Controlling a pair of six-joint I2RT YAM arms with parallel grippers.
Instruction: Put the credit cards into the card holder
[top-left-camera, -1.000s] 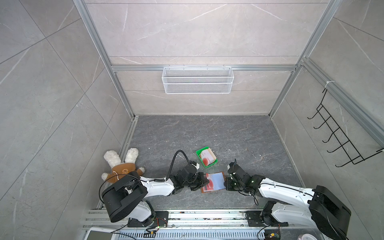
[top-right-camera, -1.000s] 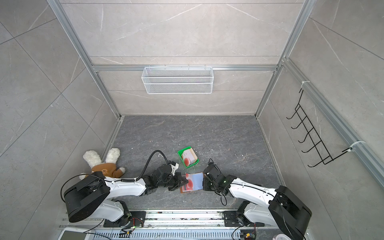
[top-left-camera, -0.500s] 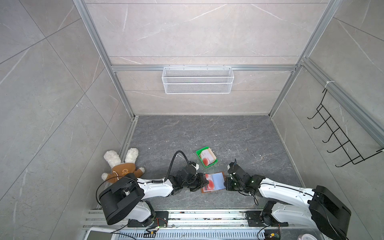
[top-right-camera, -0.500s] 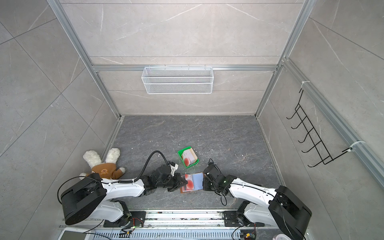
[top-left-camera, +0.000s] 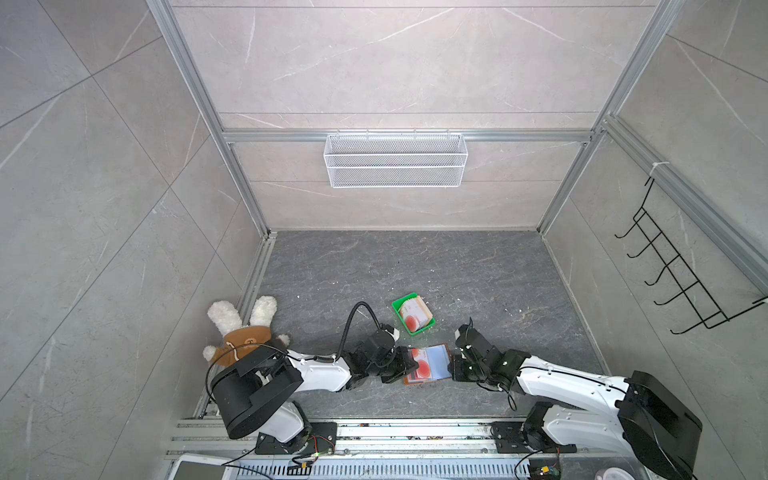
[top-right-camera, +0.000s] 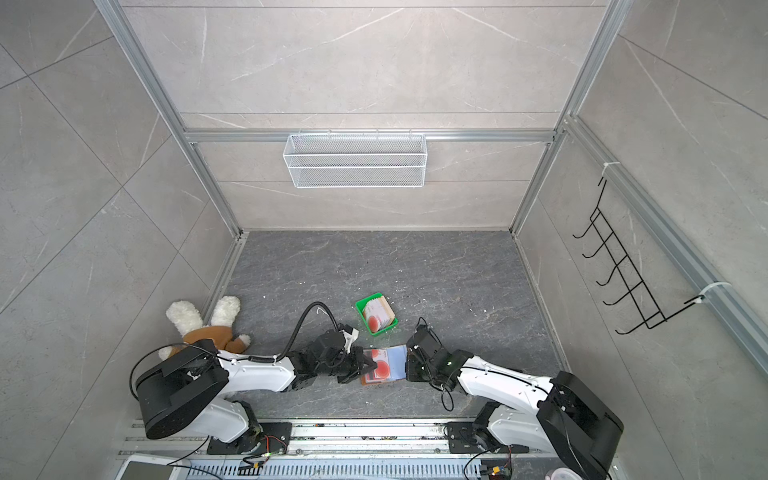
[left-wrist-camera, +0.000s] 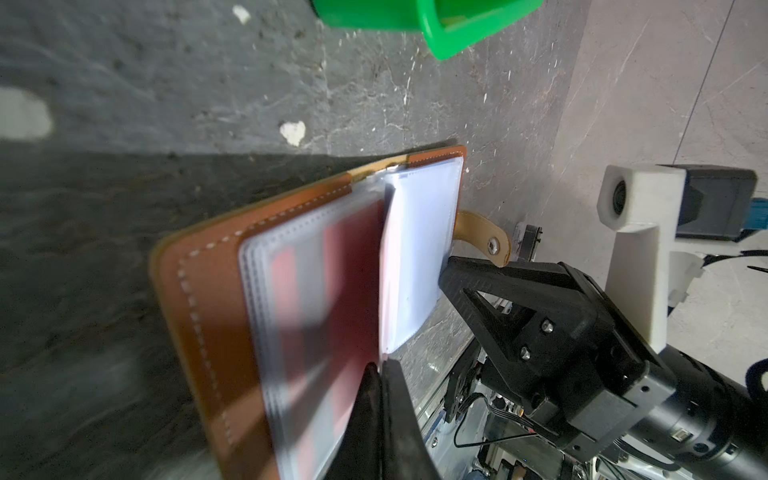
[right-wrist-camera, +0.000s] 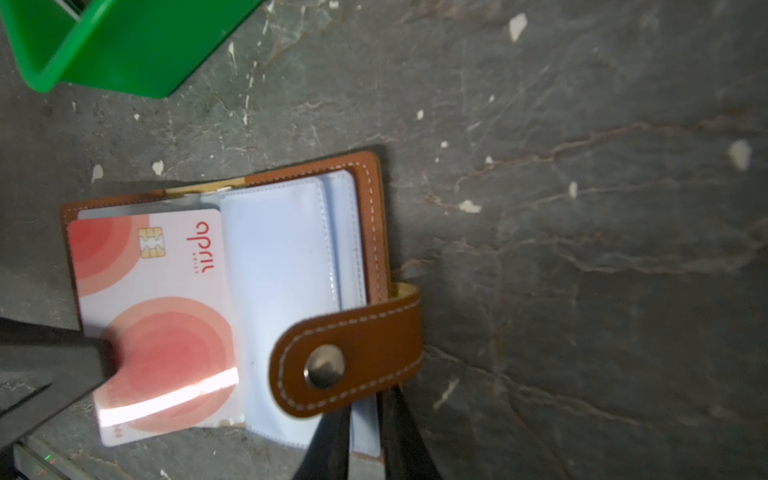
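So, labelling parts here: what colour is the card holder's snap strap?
Tan-brown strap with white stitching, silver snap; clearest in right wrist view.

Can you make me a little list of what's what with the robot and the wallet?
left tool: shut, pinching the card by its edge
card: lying over one half of the open card holder
right tool: clamped on the holder's clear sleeves, beside the snap strap
green tray: near the holder, spare cards inside
toy bunny: lying by the left arm's base
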